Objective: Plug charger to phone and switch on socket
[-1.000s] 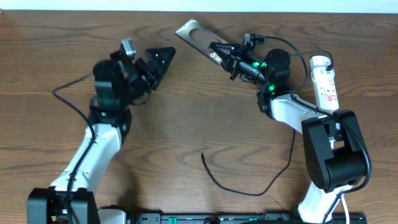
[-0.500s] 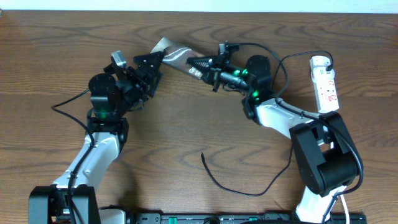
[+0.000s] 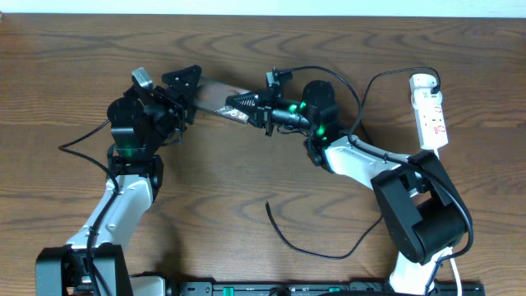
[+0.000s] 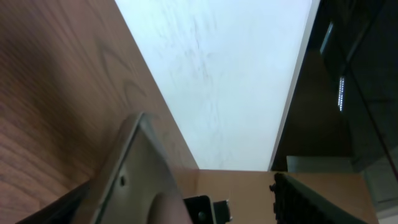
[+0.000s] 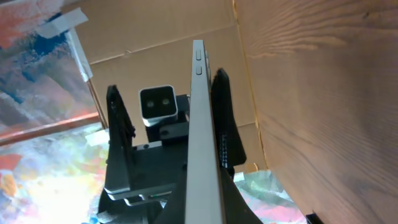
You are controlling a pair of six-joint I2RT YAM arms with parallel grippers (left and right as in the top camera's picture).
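My right gripper point(image 3: 235, 104) is shut on the phone point(image 3: 214, 93), a flat grey-brown slab held off the table and pointing left. In the right wrist view the phone point(image 5: 199, 124) shows edge-on between my jaws point(image 5: 202, 205). My left gripper point(image 3: 191, 92) is open, and the phone's far end lies between its fingers, close to one of them. The left wrist view shows that end point(image 4: 143, 174) near the left jaw. The charger point(image 3: 337, 256), a thin black cable, lies curled on the table near the front. The socket point(image 3: 431, 111), a white power strip, lies at the far right.
The wooden table point(image 3: 246, 173) runs to a white wall along the back edge. A black cable loops from the strip's top end point(image 3: 421, 80) behind my right arm. Another black cable point(image 3: 82, 140) trails left of my left arm.
My right gripper carried the phone leftward and lowered its angle. My left gripper shifted left and turned, and the phone's far end now sits between its open fingers.
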